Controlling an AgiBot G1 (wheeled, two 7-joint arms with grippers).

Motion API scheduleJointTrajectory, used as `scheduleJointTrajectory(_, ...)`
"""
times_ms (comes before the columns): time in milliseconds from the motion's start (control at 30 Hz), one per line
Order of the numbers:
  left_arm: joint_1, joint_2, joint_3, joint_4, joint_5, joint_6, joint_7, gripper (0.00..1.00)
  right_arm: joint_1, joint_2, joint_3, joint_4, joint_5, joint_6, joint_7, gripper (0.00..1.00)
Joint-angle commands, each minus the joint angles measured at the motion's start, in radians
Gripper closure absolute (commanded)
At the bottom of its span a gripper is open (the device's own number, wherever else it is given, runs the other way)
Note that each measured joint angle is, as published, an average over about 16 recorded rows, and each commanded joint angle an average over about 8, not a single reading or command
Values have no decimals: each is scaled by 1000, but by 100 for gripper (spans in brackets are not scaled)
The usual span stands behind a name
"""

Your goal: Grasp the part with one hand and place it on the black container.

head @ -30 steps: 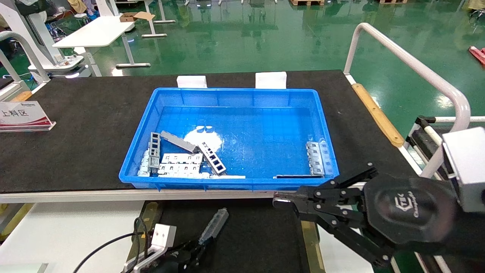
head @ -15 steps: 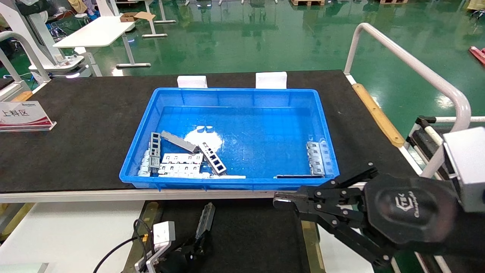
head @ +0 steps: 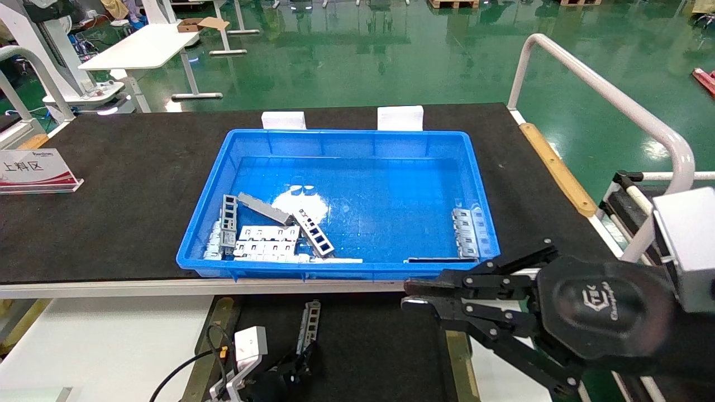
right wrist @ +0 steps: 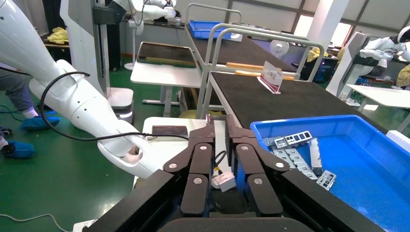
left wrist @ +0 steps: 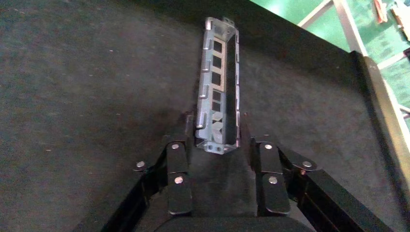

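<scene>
Left pincer (left wrist: pixel 218 126) has loosened around the near end of the part (left wrist: pixel 219 82), whose long axis runs straight out from it over the black container (left wrist: pixel 87 87).

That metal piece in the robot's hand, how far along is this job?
Picking up is done: the left end effector is opening around the part, out of the blue bin. The part now lies on the black container. Backing away is left. The right end effector waits beside the bin, shut.
</scene>
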Motion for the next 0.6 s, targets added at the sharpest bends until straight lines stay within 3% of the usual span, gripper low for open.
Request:
scheduleJointTrajectory(33, -3, 5, 3, -3, -9, -8, -2, 0, 0, 0, 0, 0, 0, 0, 0, 0)
scheduleJointTrajectory(367, 22, -111, 2, -115, 24, 59, 24, 0, 0, 0, 0, 0, 0, 0, 0, 0)
scheduleJointTrajectory(600, 50, -230, -11, -164, 71, 254, 57, 0, 0, 0, 0, 0, 0, 0, 0, 0)
